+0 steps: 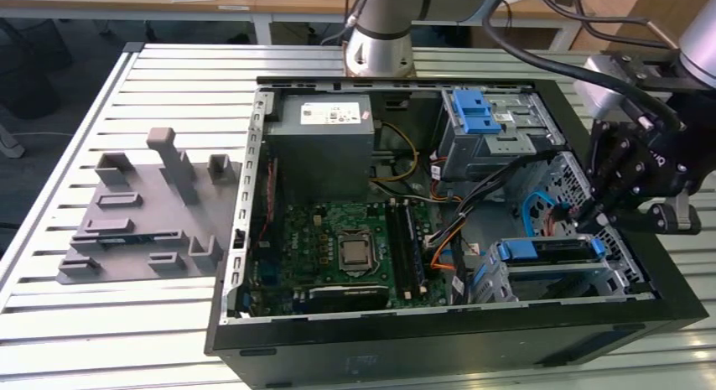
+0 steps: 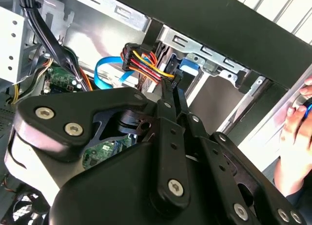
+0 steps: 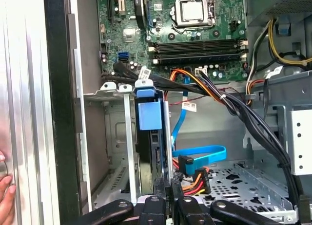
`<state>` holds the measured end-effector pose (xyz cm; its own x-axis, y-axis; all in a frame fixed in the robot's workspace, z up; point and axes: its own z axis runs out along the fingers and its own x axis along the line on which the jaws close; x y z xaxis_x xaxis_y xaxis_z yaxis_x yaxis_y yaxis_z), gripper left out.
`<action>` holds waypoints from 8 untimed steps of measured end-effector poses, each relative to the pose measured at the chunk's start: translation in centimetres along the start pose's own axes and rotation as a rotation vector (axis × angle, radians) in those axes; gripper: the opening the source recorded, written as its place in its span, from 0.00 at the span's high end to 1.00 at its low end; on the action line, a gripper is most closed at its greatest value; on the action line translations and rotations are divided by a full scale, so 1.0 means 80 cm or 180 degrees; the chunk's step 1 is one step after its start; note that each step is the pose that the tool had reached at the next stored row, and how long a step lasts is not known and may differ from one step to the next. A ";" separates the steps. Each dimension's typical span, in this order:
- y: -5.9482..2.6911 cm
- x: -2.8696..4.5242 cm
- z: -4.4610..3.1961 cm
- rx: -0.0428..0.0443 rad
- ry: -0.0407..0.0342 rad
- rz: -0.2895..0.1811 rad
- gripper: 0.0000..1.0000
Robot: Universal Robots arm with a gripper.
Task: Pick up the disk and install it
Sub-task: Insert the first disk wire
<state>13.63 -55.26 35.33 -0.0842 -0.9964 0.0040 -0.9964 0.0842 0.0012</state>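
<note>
Apparently the disk [image 1: 548, 250] is already sitting on edge in the metal cage [image 1: 622, 278], at about 4 o'clock inside the open computer case [image 1: 448, 344] in the exterior view. In the first wrist view its blue frame [image 3: 148, 113] is standing between the cage's walls.

The gripper [image 1: 591, 212] is hanging just above that cage, toward 3 o'clock of the case. In the second wrist view its tips [image 2: 173, 86] are looking pinched together with something thin between them, right beside a plug with red, yellow and black wires [image 2: 141, 62]. Whether they are touching the plug I cannot tell.

As I am judging it, 3 things are threatening the work:

1. The closed tips are crowding the wires, so any sideways drift is risking a snag or a pulled plug.
2. The blue flat cable [image 3: 200, 152] is looping near the disk's rear and could get trapped or creased.
3. A person's hand [image 3: 5, 198] is close beside the case, so a nudge there is risking a shifted case and a misaligned push.
</note>
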 end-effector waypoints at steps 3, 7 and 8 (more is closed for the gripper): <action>0.003 0.0007 0.0008 0.0004 0.0000 -0.0017 0.84; 0.004 0.0023 0.0038 0.0017 -0.0001 -0.0102 0.84; 0.004 0.0025 0.0043 0.0024 -0.0001 -0.0122 0.84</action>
<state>13.26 -55.43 34.99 -0.0459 -0.9989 0.0037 -0.9989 0.0458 -0.0062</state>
